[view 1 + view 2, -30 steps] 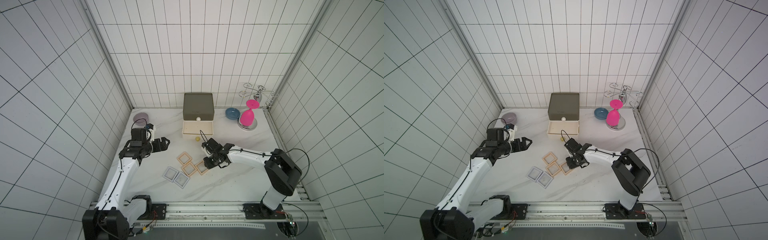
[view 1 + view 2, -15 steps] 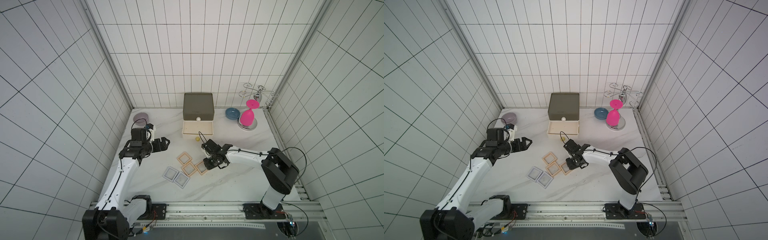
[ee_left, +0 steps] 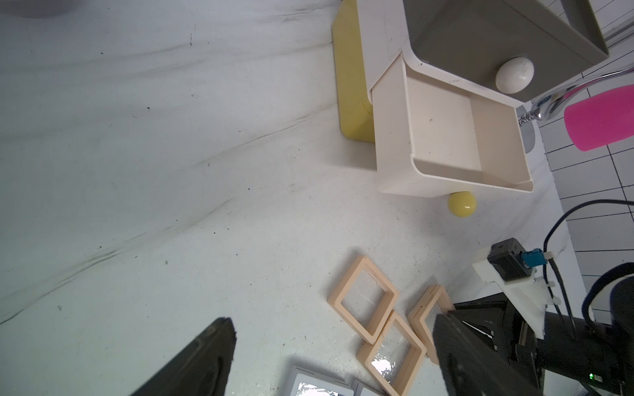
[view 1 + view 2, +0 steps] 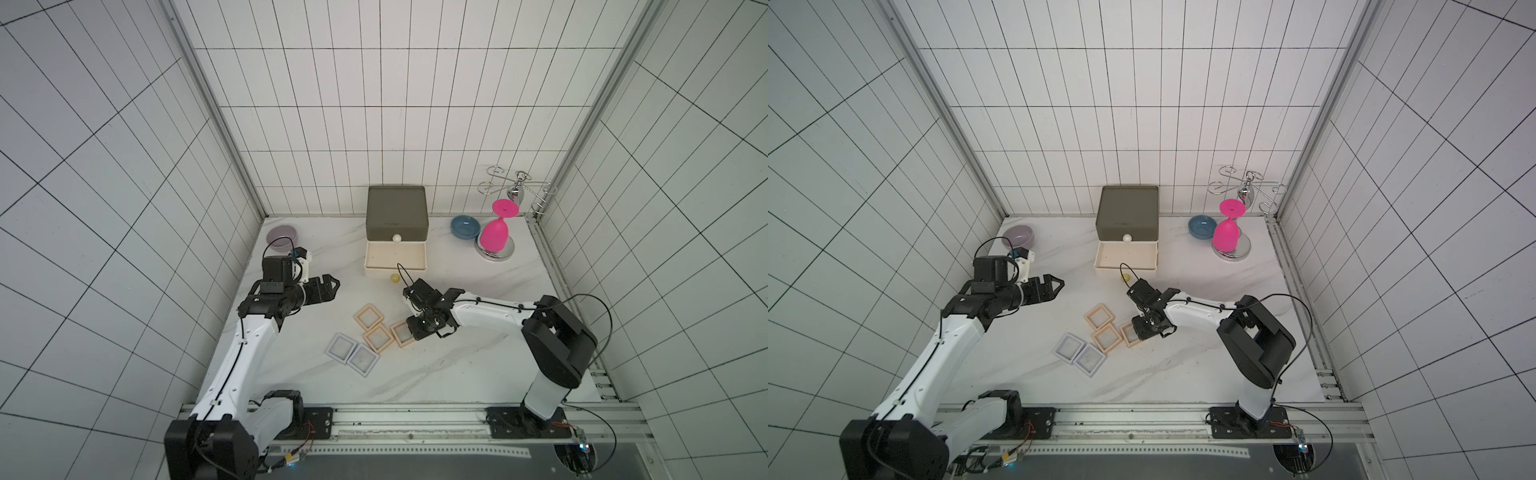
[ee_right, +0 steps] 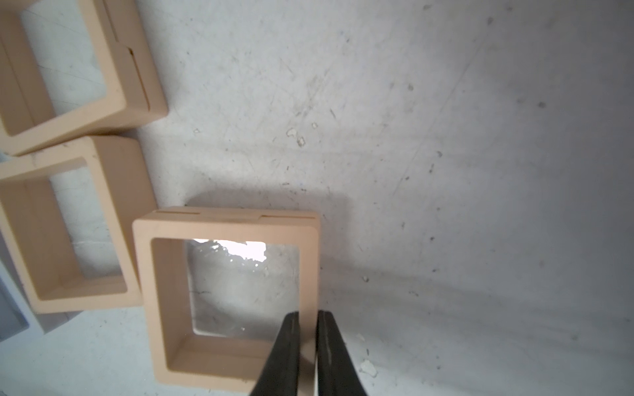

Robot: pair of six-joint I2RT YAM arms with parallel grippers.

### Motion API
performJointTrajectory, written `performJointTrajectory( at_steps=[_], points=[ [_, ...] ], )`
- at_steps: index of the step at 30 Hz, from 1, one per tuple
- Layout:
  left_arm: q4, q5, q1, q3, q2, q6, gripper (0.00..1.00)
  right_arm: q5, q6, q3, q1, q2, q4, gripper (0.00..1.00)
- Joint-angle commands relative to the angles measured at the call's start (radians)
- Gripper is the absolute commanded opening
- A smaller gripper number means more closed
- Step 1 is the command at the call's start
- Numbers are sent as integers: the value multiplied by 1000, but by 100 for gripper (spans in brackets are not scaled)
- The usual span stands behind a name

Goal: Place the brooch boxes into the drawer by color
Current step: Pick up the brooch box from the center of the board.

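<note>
Three peach brooch boxes (image 4: 368,318) (image 4: 379,337) (image 4: 401,333) lie clustered on the marble table, with two pale lavender ones (image 4: 341,348) (image 4: 363,360) beside them. My right gripper (image 5: 307,313) is closing on the rim of the nearest peach box (image 5: 226,223), one finger inside the frame and one outside. The drawer chest (image 4: 397,212) stands at the back wall with its white tier (image 4: 395,272) pulled out and nothing in it. A yellow knob (image 4: 394,277) shows below that tier. My left gripper (image 4: 330,286) hovers open to the left of the boxes, holding nothing.
A lilac bowl (image 4: 282,239) sits at the back left. At the back right are a blue bowl (image 4: 465,226), an upturned pink glass (image 4: 495,232) on a chrome base and a wire rack (image 4: 517,189). Tiled walls close in three sides.
My right gripper's jaws are closing onto the rim of the peach box nearest to it. The left arm has not moved.
</note>
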Motion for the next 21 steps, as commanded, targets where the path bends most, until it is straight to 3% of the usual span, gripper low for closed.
performJointTrajectory(
  at_steps=[1,9,21],
  points=[
    [16,-3,2,-1,-10,1,94,24,-7,46,9,17,-15,17],
    [17,-3,2,-1,-12,1,94,34,-5,50,12,-6,-32,11],
    [18,3,3,-1,-12,-2,94,68,-36,98,11,-293,-81,9]
  ],
)
